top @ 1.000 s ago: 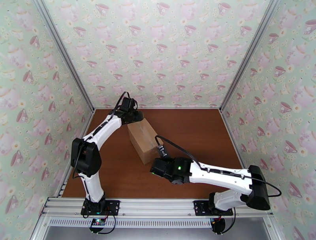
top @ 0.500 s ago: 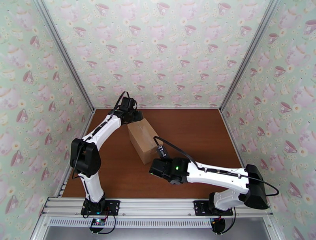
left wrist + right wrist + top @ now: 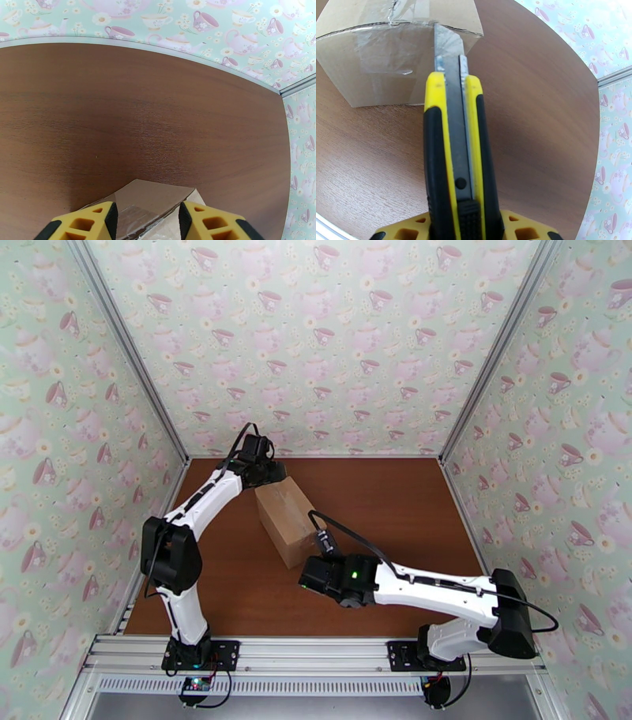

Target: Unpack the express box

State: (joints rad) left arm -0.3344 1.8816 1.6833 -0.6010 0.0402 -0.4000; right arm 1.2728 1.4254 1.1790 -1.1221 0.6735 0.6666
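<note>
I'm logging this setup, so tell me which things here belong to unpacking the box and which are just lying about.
Belongs to the job:
express box, taped
utility knife, blade out, in the right gripper
left gripper, over the box's far end

Just surroundings:
wooden table
teacup-patterned walls

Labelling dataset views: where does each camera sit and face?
Top external: above, behind the bases, looking down at the table; both arms show.
Left wrist: on the left arm, facing over the express box toward a wall; left hand shows.
Right wrist: on the right arm, facing the box's taped end; right hand holds a utility knife.
All share the box.
</note>
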